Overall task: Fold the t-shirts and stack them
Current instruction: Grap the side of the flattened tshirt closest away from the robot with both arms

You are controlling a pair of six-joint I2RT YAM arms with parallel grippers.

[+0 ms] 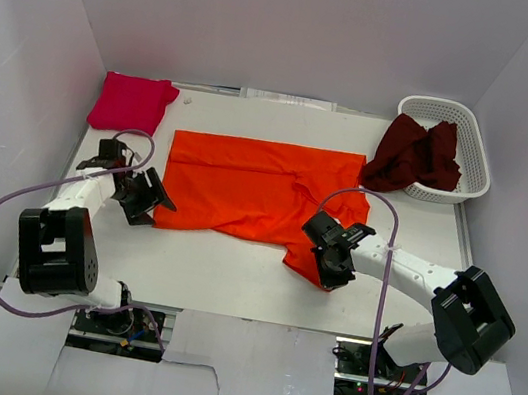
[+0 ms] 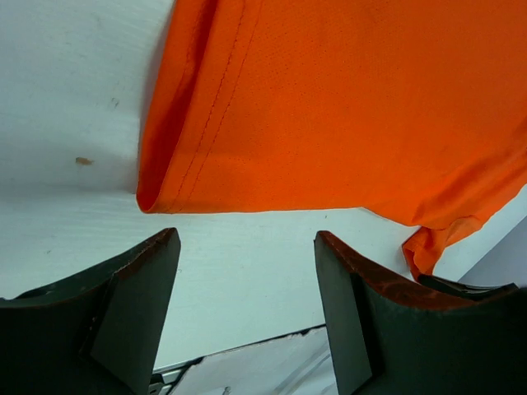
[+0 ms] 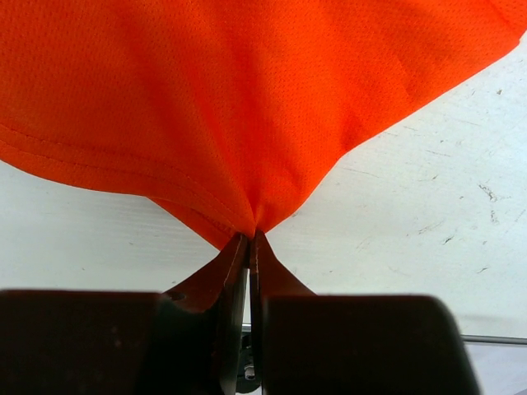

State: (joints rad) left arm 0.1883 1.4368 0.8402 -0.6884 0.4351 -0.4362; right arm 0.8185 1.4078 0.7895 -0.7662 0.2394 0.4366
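The orange t-shirt (image 1: pixel 255 191) lies spread flat. My right gripper (image 3: pixel 249 239) pinches its near right corner, jaws closed on the cloth. My left gripper (image 2: pixel 247 247) hovers just off its near left corner, jaws wide, empty. Past its far left corner I see the folded magenta t-shirt (image 1: pixel 133 103); past its far right, the maroon t-shirt (image 1: pixel 415 154) spills from the white basket (image 1: pixel 476 172).

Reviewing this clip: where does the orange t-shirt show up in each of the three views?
Top external: orange t-shirt spread mid-table, between the two arms.
Left wrist: orange t-shirt fills the upper right, its hemmed corner just beyond the open left gripper.
Right wrist: orange t-shirt fills the top, bunched into the shut right gripper.
Shared landmark: the white table beneath it.
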